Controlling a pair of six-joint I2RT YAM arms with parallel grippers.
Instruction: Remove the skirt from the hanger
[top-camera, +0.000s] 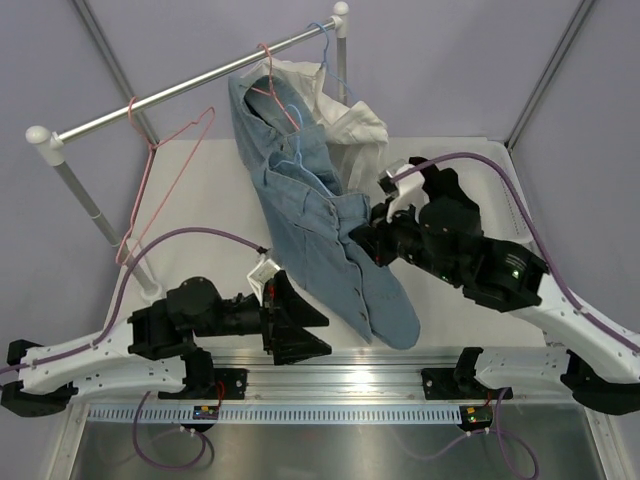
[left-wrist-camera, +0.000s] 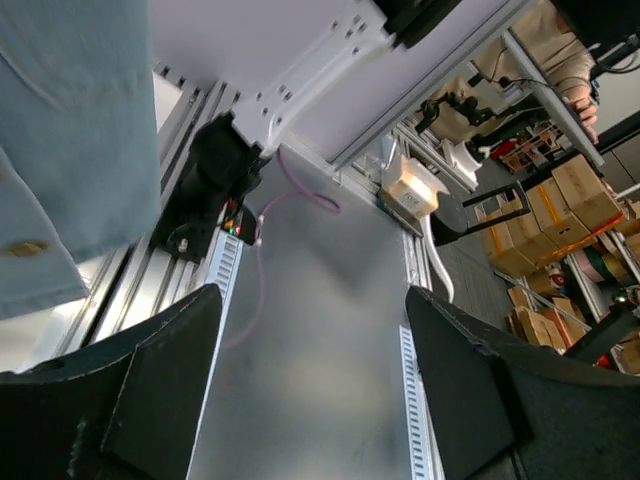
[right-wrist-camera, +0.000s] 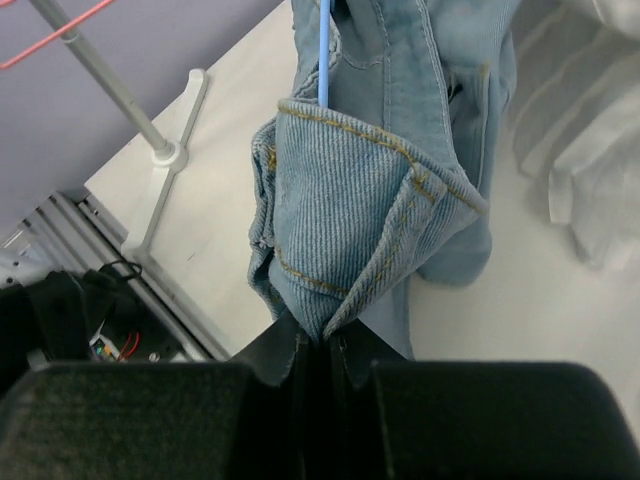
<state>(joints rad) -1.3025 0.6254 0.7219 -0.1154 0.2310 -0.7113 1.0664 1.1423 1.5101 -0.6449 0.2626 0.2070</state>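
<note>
No black skirt shows in any view. An empty pink wire hanger (top-camera: 160, 160) hangs at the left of the rail (top-camera: 190, 88); it also shows in the right wrist view (right-wrist-camera: 60, 30). My right gripper (top-camera: 362, 238) is shut on a fold of a blue denim garment (top-camera: 320, 230), pinched between the closed fingers in the right wrist view (right-wrist-camera: 320, 335). The denim (right-wrist-camera: 370, 200) hangs from my right gripper, off the rail, and slants down toward the table's front. My left gripper (top-camera: 322, 335) is open and empty raised at the front, its fingers wide apart (left-wrist-camera: 312, 300), just left of the denim's lower end (left-wrist-camera: 70, 130).
A second pink hanger (top-camera: 272, 85) hangs on the rail over the denim; the light-blue hanger in the denim (right-wrist-camera: 324, 50) is off the rail. A white shirt (top-camera: 355, 130) hangs behind it. The rail's left post (top-camera: 95, 215) stands on the table.
</note>
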